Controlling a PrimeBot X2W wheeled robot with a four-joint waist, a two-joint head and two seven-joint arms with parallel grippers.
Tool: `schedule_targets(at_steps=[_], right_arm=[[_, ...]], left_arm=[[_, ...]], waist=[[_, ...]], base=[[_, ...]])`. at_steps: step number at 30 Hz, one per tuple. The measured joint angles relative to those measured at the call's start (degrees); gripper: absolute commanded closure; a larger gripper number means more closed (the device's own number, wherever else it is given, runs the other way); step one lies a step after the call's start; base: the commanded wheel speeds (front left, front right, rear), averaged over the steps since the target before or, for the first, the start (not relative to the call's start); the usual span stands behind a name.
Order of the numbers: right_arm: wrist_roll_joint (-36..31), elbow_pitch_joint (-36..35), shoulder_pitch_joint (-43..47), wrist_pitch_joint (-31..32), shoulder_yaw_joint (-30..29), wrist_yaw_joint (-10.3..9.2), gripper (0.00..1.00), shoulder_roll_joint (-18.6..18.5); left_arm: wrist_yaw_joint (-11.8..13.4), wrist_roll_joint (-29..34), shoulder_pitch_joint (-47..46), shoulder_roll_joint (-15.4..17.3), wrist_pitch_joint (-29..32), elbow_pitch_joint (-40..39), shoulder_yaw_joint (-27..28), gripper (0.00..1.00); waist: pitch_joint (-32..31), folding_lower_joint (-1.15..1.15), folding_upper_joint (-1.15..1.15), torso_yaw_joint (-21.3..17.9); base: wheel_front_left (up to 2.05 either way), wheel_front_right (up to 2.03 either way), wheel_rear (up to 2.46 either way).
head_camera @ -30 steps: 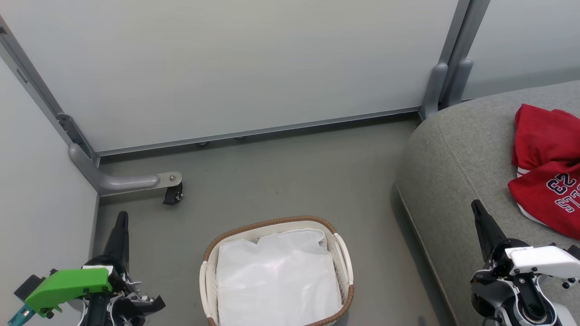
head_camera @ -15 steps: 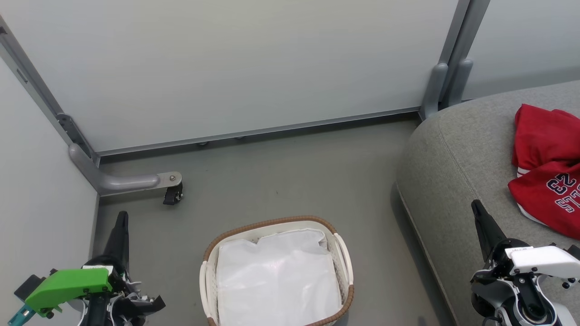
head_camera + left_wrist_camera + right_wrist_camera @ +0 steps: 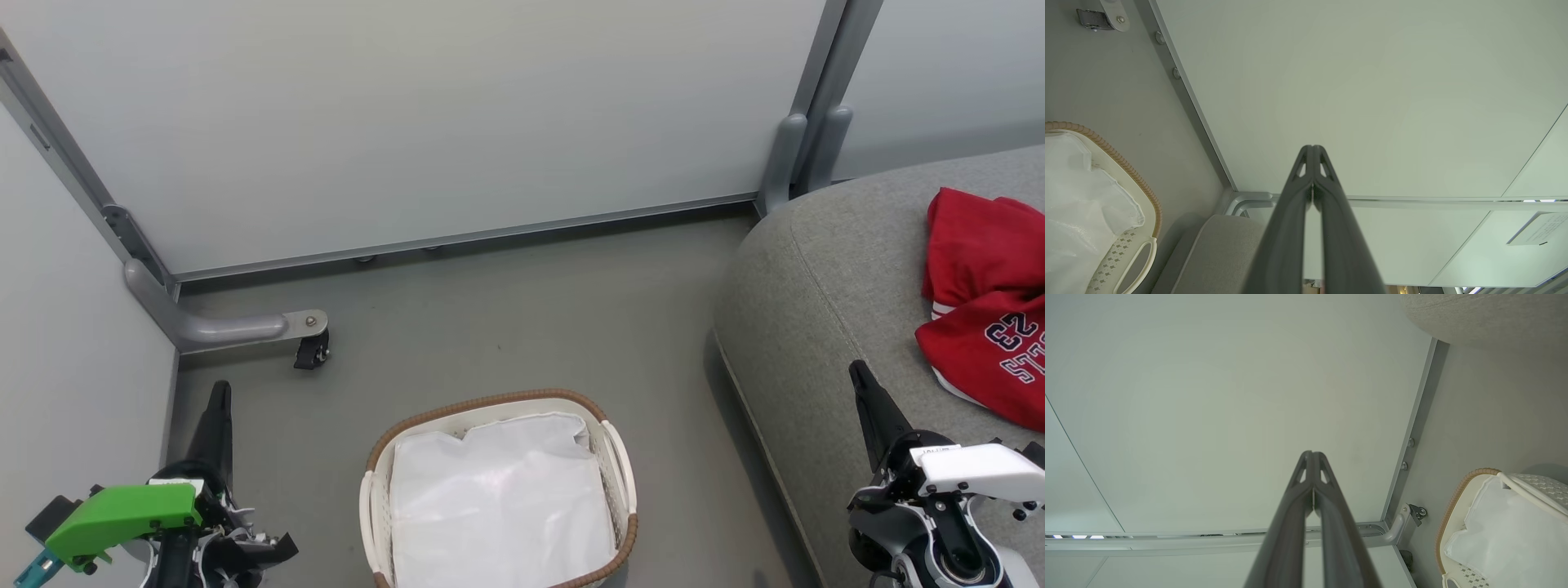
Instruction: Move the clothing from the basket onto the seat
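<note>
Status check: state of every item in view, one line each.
clothing: crumpled on the seat, not held
seat: bears the clothing
basket: upright on the floor, no clothes inside
liner: lying in the basket
left gripper: fingers shut, empty
right gripper: fingers shut, empty

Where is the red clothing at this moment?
In the head view, the clothing lies on the grey seat at the right edge of the picture, just beyond the right gripper and well to the right of the basket.
</note>
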Motion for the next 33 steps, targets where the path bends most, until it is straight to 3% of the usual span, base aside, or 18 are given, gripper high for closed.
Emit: schedule_targets(at_steps=[33], right_arm=[[0.00, 0.00, 0.00, 0.00, 0.00, 0.00, 1.00, 0.00]], left_arm=[[0.00, -0.01, 0.00, 0.00, 0.00, 0.00, 0.00, 1.00]], waist=[[0.00, 0.00, 0.00, 0.00]], base=[[0.00, 0.00, 0.00]])
